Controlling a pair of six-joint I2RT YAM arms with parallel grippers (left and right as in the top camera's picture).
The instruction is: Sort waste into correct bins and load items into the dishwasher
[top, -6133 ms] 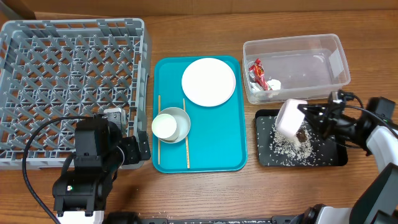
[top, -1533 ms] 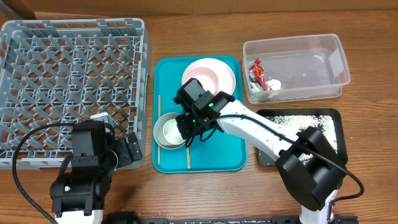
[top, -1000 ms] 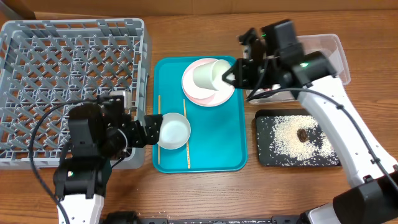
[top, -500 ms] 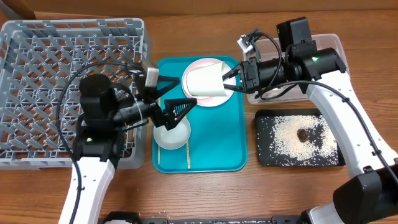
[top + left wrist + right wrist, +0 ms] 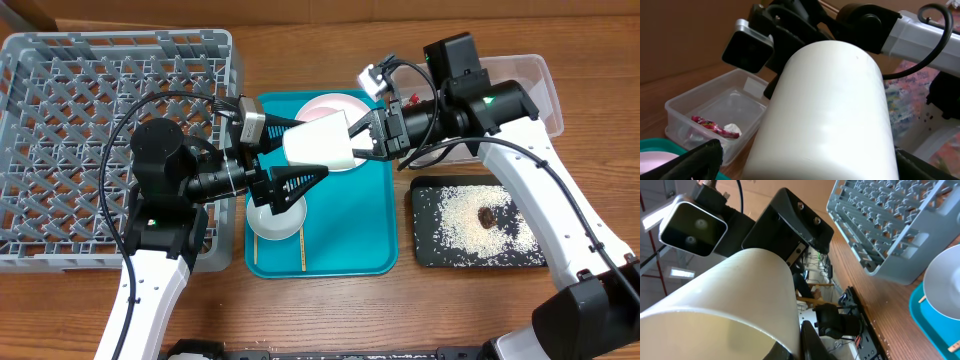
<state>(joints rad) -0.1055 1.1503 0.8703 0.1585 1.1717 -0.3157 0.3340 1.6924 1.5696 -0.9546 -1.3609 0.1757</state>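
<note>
Carrying the small white cup [image 5: 320, 146] further left than half a second ago, still partly over the stacked dishes at the far end of the large teal plastic tray [image 5: 365, 235], while bringing the left arm in closer to meet it. Clenching the cup at its open end with the right gripper [image 5: 365, 140], holding it on its side in the air with the base pointing left. Spreading the left gripper [image 5: 306, 150] wide around that base, one black finger [image 5: 283, 124] lying along the far side and the other on the near side (contact with the cup wall not clear from any view).

Filling most of the left wrist view with the cup's smooth white wall, and showing behind it the crumpled red-and-white wrapper [image 5: 710, 126] and the small white tissue wad [image 5: 733, 130] lying together in the clear rectangular plastic tub [image 5: 510, 100].

Resting on the teal tray: the small pinkish-white dish [image 5: 330, 104] at the far end, the grey-white bowl [image 5: 275, 218] just below the left gripper's near finger, and the thin wooden chopsticks [image 5: 302, 248] either side of the bowl.

Holding loose white rice grains [image 5: 468, 218] and the small brown food lump [image 5: 487, 214] in the shallow flat black rectangular tray [image 5: 422, 256]. Standing left of the teal tray, the large square grey plastic dish rack [image 5: 100, 120].
</note>
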